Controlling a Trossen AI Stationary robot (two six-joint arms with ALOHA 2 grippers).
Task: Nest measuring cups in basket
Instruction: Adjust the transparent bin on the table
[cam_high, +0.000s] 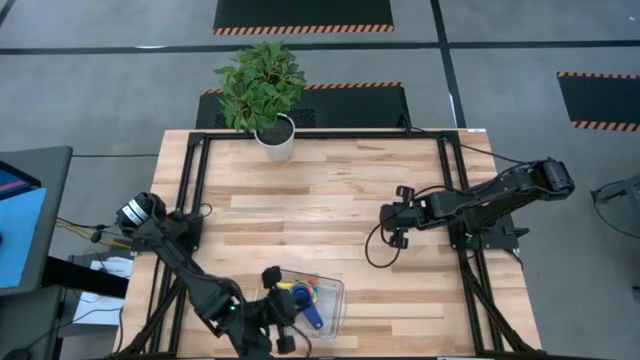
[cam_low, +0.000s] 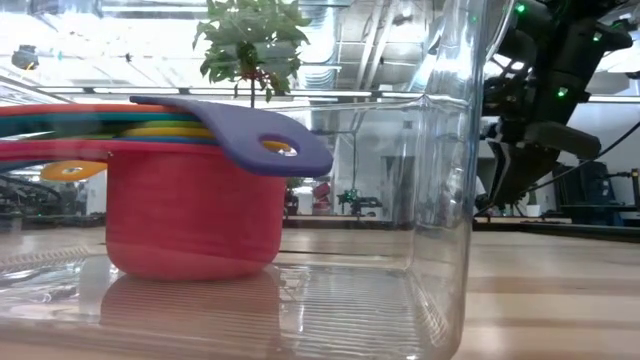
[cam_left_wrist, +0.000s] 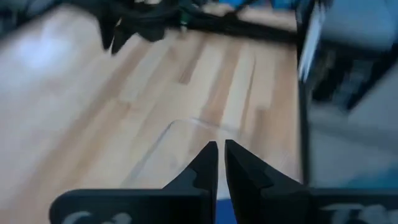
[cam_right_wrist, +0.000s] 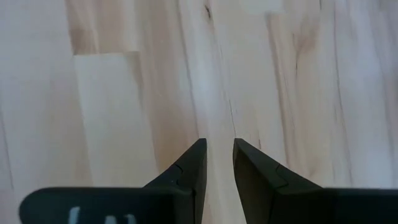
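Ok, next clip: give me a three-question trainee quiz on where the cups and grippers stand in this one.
1. True or false: the measuring cups lie scattered across the table.
2. Which cup forms the outside of the stack in the low view? A) red cup B) green cup C) yellow cup
3. Fill in: the right gripper points at bare ____ and holds nothing.

Key
1. False: they sit stacked together inside the clear basket, near the left gripper, whose fingers are shut and empty.
2. A: the red cup holds the others, with a purple-blue handle lying across the top.
3. Wood.
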